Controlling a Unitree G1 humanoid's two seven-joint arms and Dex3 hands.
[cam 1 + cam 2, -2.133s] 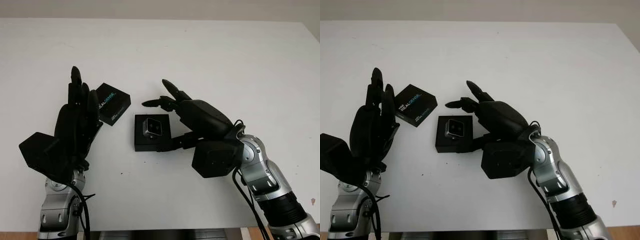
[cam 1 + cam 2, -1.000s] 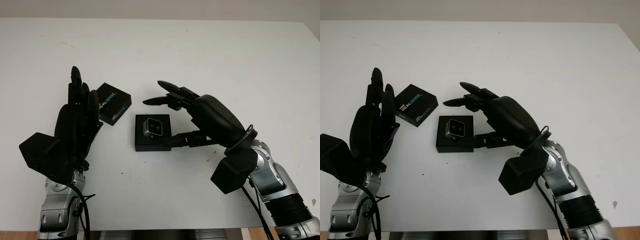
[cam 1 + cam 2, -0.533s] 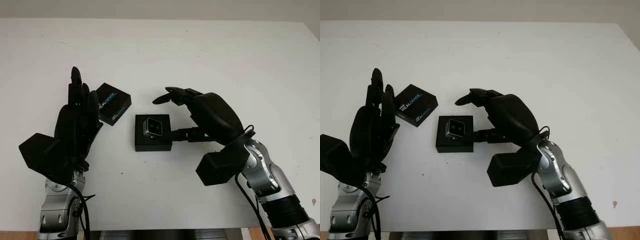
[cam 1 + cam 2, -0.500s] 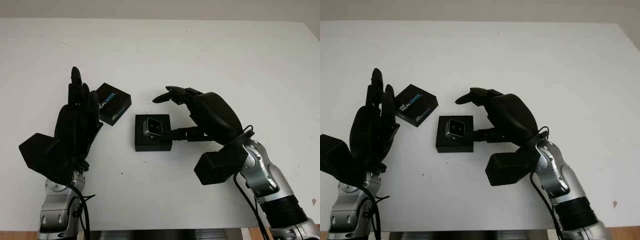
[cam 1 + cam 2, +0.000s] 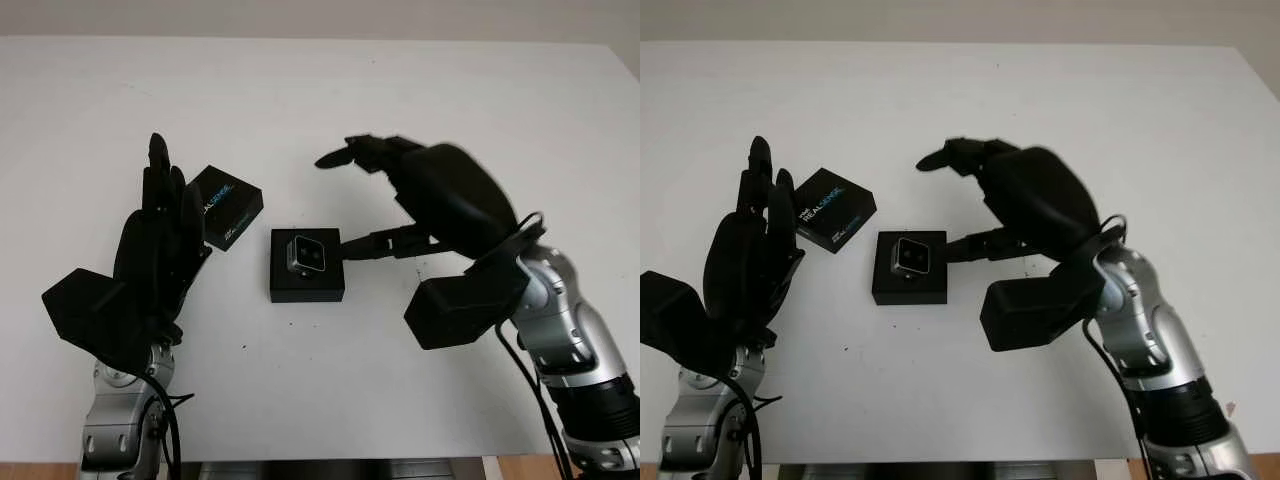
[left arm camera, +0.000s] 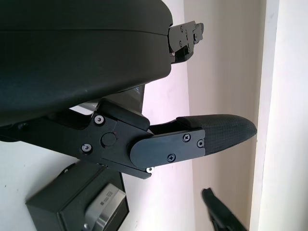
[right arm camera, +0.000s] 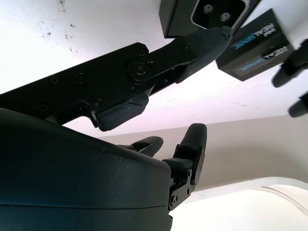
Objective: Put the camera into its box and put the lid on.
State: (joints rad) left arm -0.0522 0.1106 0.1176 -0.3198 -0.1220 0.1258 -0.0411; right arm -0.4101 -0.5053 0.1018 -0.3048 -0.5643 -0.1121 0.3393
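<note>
The small silver camera sits inside the black box base at the table's middle. The black lid, printed REALSENSE, lies on the table just up and left of the box. My right hand hovers to the right of the box, open and holding nothing; its thumb tip is close to the box's right edge and its fingers arch above. My left hand stands open just left of the lid, touching nothing. The right wrist view shows the camera and the lid.
The white table stretches wide behind and to the right of both hands. Its front edge runs near the arms' bases. The left wrist view shows the box beyond the hand's shell.
My right hand has risen and drawn back to the right, away from the box. The camera, box and lid have stayed put. My left hand has barely shifted.
</note>
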